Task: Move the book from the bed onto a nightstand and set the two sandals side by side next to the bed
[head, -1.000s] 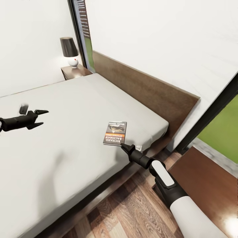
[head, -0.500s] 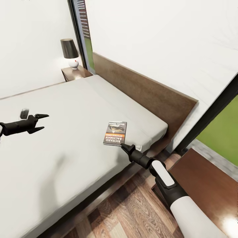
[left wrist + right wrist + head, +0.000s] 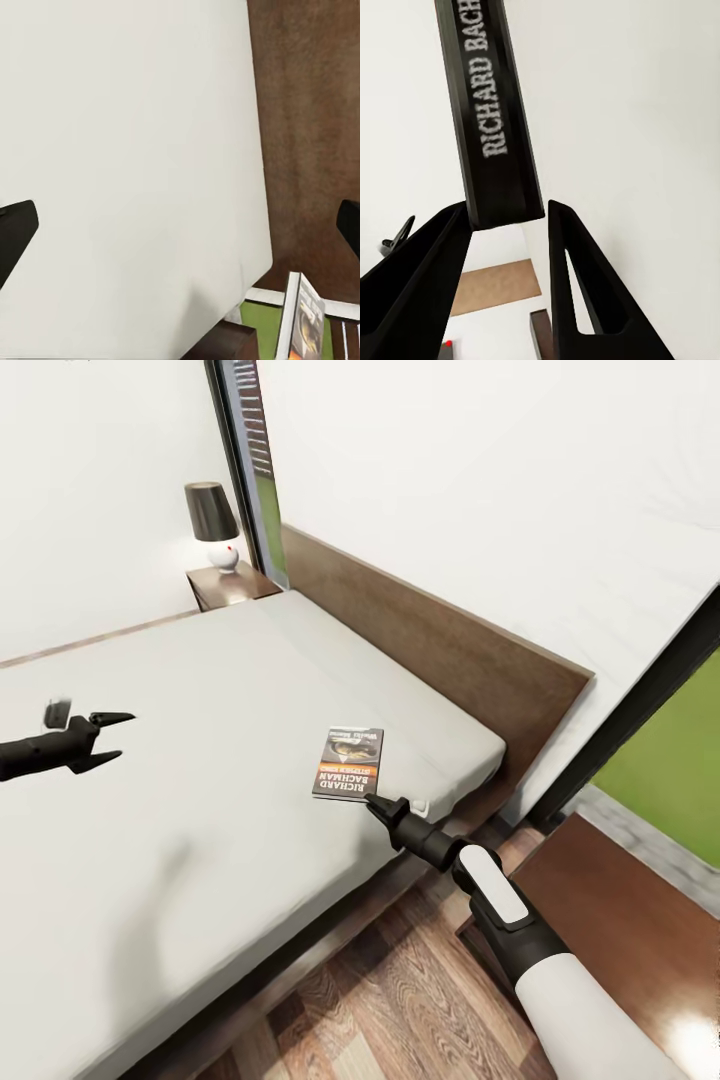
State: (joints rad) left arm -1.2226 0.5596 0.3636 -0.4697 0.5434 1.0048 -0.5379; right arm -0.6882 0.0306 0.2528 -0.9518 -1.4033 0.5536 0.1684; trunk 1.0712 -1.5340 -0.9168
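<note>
Left gripper (image 3: 108, 738): black two-fingered pincer at the left edge of the head view, mid-height, hovering over the mattress; its fingers are spread apart with nothing between them.
Far nightstand (image 3: 232, 582): glossy dark-brown wooden cabinet in the upper left of the frame, beside the headboard's far end, carrying a white-based lamp with a dark shade (image 3: 212, 522).
Bed (image 3: 250, 700): low dark-brown wooden platform with a flat light-grey mattress, filling the left and centre; its plain headboard runs diagonally from upper left to centre right.
Book (image 3: 348, 761): thin dark paperback with an orange band and white "RICHARD BACHMAN" lettering, held up by the right gripper near the mattress's near corner, just right of centre. Its long axis runs roughly up-down in the frame, lettered end toward the gripper.
Right gripper (image 3: 376, 801): black pincer just below the book's lower edge; in the right wrist view its fingers (image 3: 424, 285) are closed on the book's end (image 3: 495, 127), holding it.
Near nightstand (image 3: 620, 920): dark-brown top at lower right.
</note>
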